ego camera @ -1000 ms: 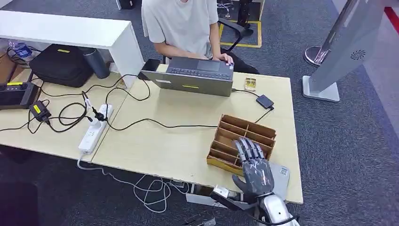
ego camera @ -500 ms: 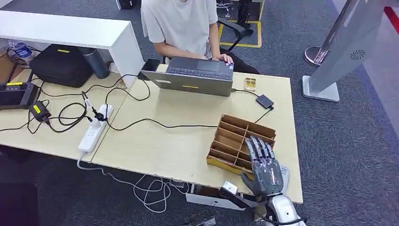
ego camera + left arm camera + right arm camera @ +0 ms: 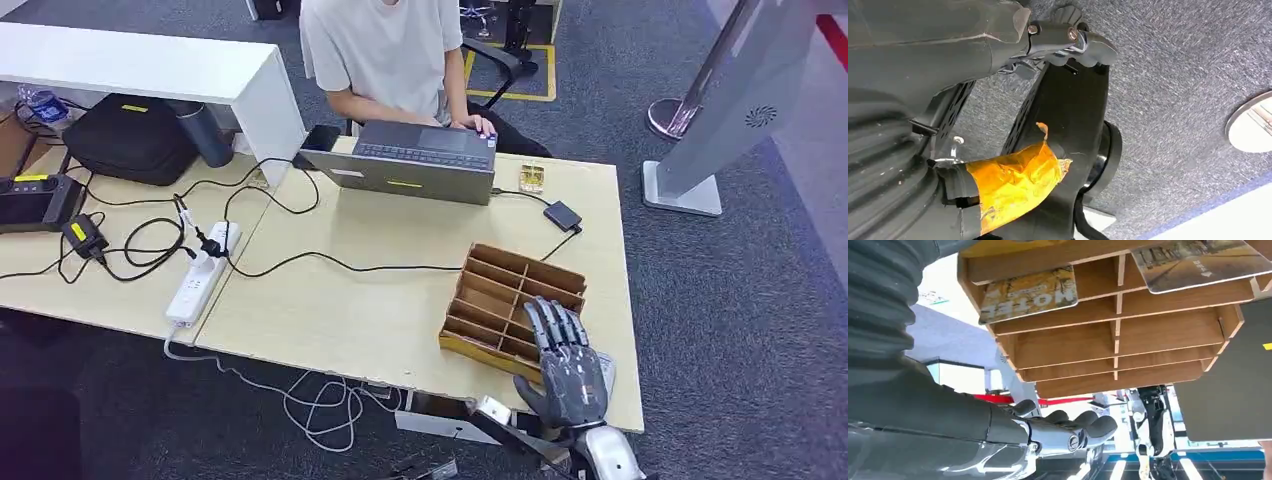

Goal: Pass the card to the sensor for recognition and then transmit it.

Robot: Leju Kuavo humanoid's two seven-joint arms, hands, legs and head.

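Observation:
A wooden card rack [image 3: 490, 290] with several slots stands at the near right of the table. In the right wrist view the rack [image 3: 1158, 340] holds a yellowish card marked HOTEL [image 3: 1028, 292] and a second card [image 3: 1198, 262]. My right hand [image 3: 567, 365] hovers flat over the rack's near right corner, fingers spread and straight, holding nothing; its fingers [image 3: 1068, 432] stay clear of the cards. A small black sensor box [image 3: 563, 215] lies behind the rack on a cable. My left hand [image 3: 1073, 37] hangs over the carpet with nothing in it.
A person [image 3: 385, 50] types on a grey laptop [image 3: 415, 165] at the table's far edge. A small yellowish card [image 3: 532, 178] lies beside the laptop. A grey flat pad [image 3: 603, 367] sits under my right hand. A power strip [image 3: 200, 275] and cables lie left; a white stand [image 3: 730, 100] is far right.
My right hand has slid slightly to the right over the rack's near right corner. Its fingers stay spread.

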